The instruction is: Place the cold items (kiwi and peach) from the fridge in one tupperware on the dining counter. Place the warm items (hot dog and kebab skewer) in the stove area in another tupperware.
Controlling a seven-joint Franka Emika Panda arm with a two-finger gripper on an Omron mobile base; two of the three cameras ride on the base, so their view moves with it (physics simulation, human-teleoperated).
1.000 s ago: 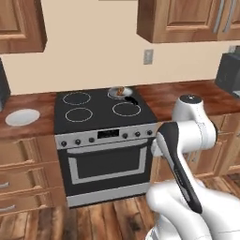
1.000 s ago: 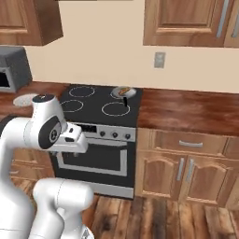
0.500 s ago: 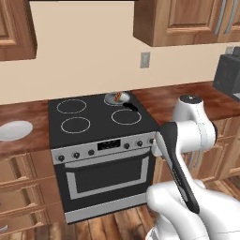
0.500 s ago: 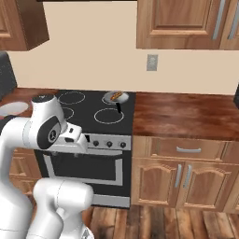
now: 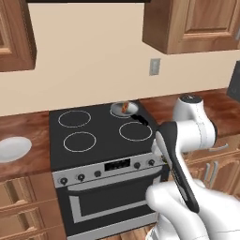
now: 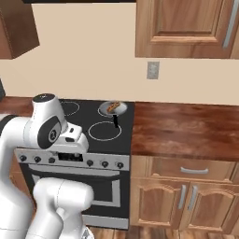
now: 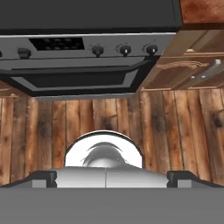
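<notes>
The claw (image 7: pixel 112 177) hangs empty, its tips spread wide apart over the plank floor (image 7: pixel 175 122) in front of the steel oven front (image 7: pixel 78 78). Beyond, on the black cooktop (image 5: pixel 101 136), a small pan (image 5: pixel 124 109) sits on the back right burner, holding what looks like the hot dog (image 5: pixel 124 107). A white plate (image 5: pixel 13 149) lies on the counter left of the stove.

arm (image 5: pixel 187 140): folded tight, elbow raised, forearm angled down toward the base
gripper (image 7: pixel 112 177): pointing down, nothing between its tips
jaws: spread wide apart
</notes>
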